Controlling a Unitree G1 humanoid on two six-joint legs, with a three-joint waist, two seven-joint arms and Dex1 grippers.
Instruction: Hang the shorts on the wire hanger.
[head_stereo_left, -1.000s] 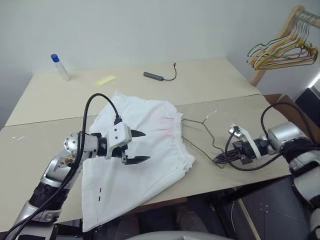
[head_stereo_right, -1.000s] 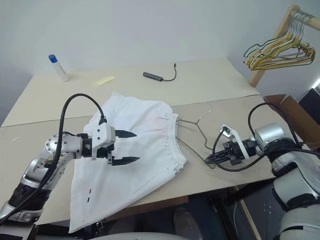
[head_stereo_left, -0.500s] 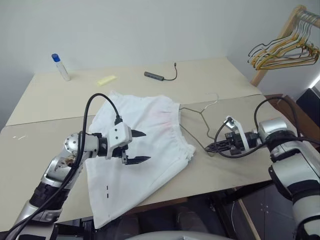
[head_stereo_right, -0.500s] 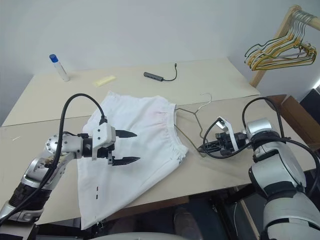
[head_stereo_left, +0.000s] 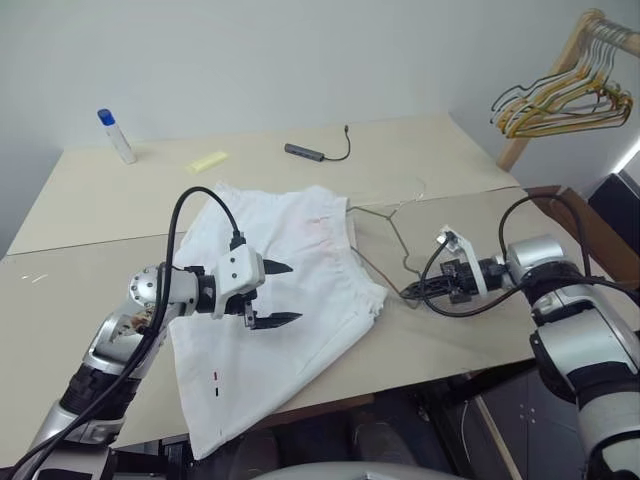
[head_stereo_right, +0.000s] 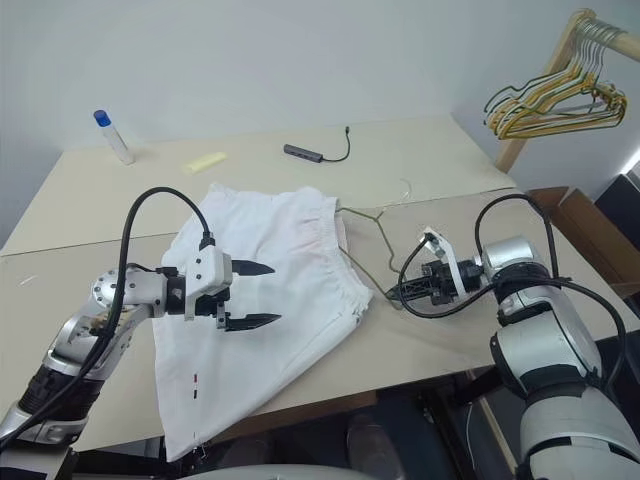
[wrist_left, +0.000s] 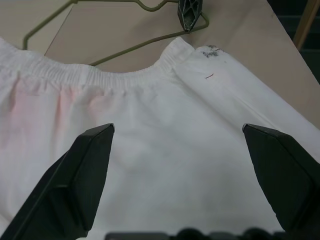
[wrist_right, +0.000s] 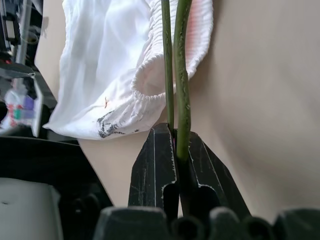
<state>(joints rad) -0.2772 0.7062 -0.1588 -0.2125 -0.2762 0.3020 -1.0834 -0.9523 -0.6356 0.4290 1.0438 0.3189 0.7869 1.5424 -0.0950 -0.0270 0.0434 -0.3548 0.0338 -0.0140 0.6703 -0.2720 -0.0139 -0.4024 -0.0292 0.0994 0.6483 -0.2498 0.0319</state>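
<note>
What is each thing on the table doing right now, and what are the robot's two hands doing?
shorts: lying flat on the table, not on a hanger yet.
wire hanger: lying on the table, one end pinched by the right hand, partly at the waistband.
left hand: open, hovering over the shorts.
right hand: shut on the wire hanger.
bottle: standing upright, cap on.
cable: lying loose.

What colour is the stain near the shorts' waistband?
Faint pink on the white shorts, clearest in the left wrist view.
</note>
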